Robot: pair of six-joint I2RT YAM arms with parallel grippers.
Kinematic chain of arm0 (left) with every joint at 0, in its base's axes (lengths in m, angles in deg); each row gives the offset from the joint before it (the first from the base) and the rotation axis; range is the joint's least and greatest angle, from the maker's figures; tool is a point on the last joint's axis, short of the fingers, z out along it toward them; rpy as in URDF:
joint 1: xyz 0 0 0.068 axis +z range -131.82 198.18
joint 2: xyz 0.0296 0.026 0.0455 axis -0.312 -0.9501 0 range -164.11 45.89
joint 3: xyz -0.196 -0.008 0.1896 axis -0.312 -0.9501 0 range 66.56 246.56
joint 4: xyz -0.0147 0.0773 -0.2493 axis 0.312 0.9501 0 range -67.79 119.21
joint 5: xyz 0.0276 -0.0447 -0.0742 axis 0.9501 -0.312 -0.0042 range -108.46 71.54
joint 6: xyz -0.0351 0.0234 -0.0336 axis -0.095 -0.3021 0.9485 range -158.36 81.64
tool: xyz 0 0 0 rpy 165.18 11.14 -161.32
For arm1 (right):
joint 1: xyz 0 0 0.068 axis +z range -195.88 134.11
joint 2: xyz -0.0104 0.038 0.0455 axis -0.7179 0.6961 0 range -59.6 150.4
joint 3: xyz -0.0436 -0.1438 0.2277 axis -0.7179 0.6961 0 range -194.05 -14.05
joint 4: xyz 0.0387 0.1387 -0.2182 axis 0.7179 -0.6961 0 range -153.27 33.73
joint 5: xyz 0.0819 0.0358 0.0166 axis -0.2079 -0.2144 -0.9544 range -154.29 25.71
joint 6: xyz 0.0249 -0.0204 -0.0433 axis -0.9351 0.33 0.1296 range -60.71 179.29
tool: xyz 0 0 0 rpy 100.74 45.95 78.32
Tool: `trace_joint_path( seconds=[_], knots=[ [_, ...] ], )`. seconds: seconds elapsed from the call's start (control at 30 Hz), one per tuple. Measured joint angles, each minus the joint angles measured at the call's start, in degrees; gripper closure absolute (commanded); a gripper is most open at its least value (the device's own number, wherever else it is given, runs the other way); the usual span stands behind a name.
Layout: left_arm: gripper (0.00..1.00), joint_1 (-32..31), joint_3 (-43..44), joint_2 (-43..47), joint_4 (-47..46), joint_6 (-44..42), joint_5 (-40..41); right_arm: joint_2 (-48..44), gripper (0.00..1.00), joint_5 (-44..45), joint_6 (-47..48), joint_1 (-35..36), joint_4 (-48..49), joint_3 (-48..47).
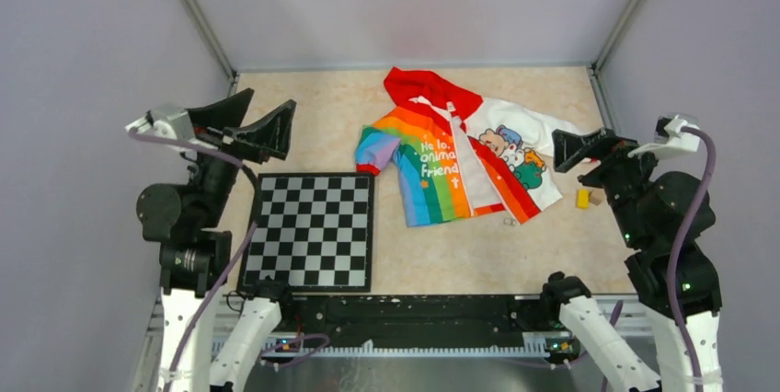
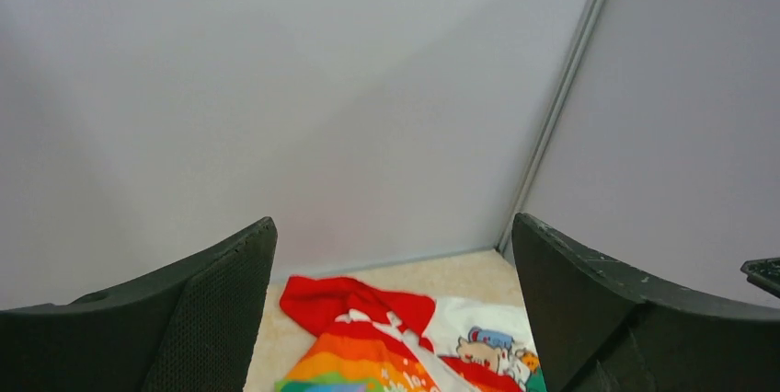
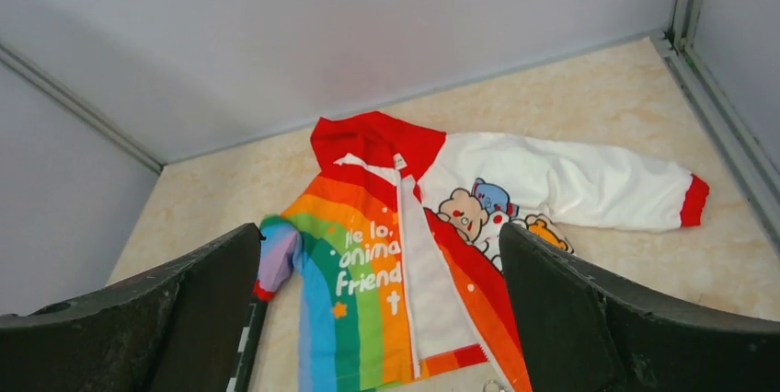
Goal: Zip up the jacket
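The jacket (image 1: 460,167) lies flat on the beige tabletop at back centre, red hood toward the rear wall. Its front stands parted in a narrow V that widens toward the hem, showing white lining (image 3: 432,282) between the rainbow half and the cartoon-animal half. A small metal ring (image 3: 494,385) sits at the hem. My left gripper (image 1: 269,107) hovers open well to the jacket's left, above the checkerboard's far edge. My right gripper (image 1: 575,151) hangs open by the white sleeve on the right. Both wrist views frame the jacket (image 2: 405,337) (image 3: 405,254) between wide-apart, empty fingers (image 2: 221,309) (image 3: 184,318).
A black-and-white checkerboard (image 1: 313,231) lies left of the jacket. A small yellow block (image 1: 582,198) and a tan piece (image 1: 598,197) rest near the right gripper. Grey walls close in the table on three sides; the arm bases stand along the near edge.
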Motion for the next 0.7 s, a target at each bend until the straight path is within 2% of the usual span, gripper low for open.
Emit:
trace_joint_path(
  seconds=[0.27,0.6,0.7],
  knots=[
    [0.01,0.0,-2.6,-7.0,7.8,0.2,-5.1,4.0,0.01,-1.3,-1.2,0.0,-1.4,3.8],
    [0.01,0.0,-8.7,-15.3,10.9,3.8,-16.9,14.0,0.01,-8.8,-3.8,0.0,4.7,15.6],
    [0.01,-0.1,-11.1,-17.6,10.6,6.2,-20.4,16.5,0.07,-11.0,-4.9,0.0,7.4,18.6]
  ],
)
